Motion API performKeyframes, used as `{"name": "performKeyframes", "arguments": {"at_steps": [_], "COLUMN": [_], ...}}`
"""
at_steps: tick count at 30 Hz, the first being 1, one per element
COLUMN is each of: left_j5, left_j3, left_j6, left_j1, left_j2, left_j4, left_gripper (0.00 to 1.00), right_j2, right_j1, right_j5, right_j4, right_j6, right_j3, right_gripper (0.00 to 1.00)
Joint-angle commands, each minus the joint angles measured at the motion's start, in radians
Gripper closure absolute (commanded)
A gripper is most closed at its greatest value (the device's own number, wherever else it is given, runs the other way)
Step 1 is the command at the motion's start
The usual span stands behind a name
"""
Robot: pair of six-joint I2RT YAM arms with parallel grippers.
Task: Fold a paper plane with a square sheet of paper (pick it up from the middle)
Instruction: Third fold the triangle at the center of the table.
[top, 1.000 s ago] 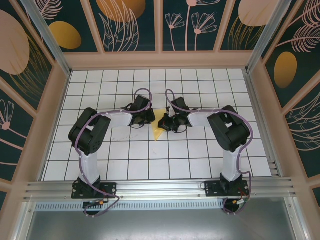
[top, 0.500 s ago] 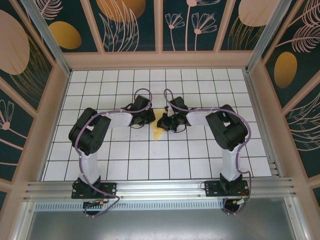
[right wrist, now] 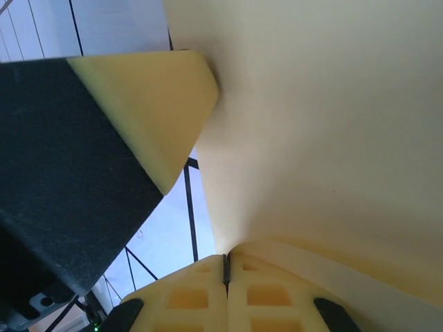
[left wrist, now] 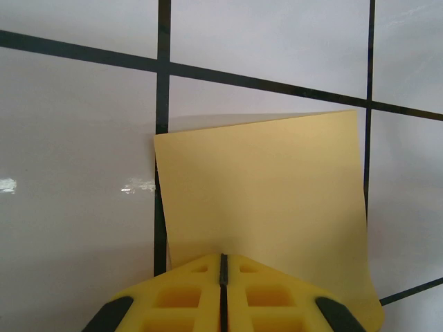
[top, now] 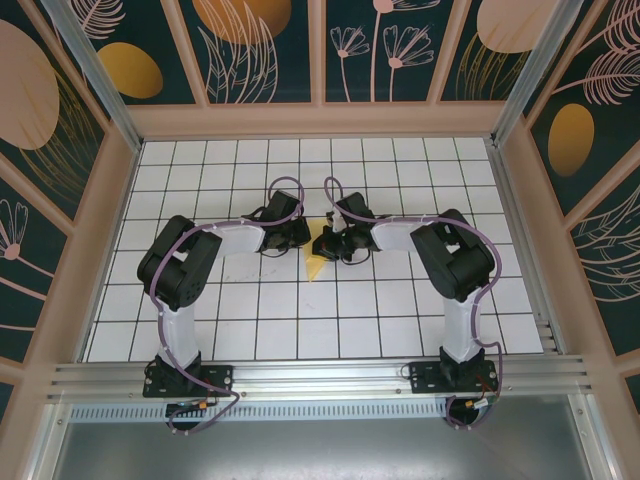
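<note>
While the left claw presses on it and the right claw clamps it, the square sheet of paper spans between them.

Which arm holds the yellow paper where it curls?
The right arm's fingers: the square sheet of paper curls over them; at the left fingers it looks flat.

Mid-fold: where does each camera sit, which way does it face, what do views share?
Top external: above, behind the bases, looking down on the white tiled table; left arm, right arm, left gripper and right gripper at the pale-yellow paper sheet.
Left wrist: facing down past its shut yellow fingers onto the sheet.
Right wrist: looking along its shut fingers, close against the sheet.
Shared: all see the sheet.
</note>
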Motion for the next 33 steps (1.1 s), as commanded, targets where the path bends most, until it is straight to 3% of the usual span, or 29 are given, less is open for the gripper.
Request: {"name": "performKeyframes", "arguments": {"at_steps": [1,33], "left_j5": [0.019,0.027], "left_j3": [-0.002,-0.012], "left_j6": [0.015,0.011], "left_j1": [-0.003,-0.003], "left_j2": [0.048,0.048], "left_j4": [-0.026,-0.02], "left_gripper": [0.89,0.89], "right_j2": [0.026,0.04], "right_j1": [0.01,0.005], "right_j5": [-0.005,0.012], "right_j4": [-0.019,0.017], "right_j6": [-0.033,-0.013], "right_j3": [0.026,0.024], "right_gripper": [0.97,0.97]}}
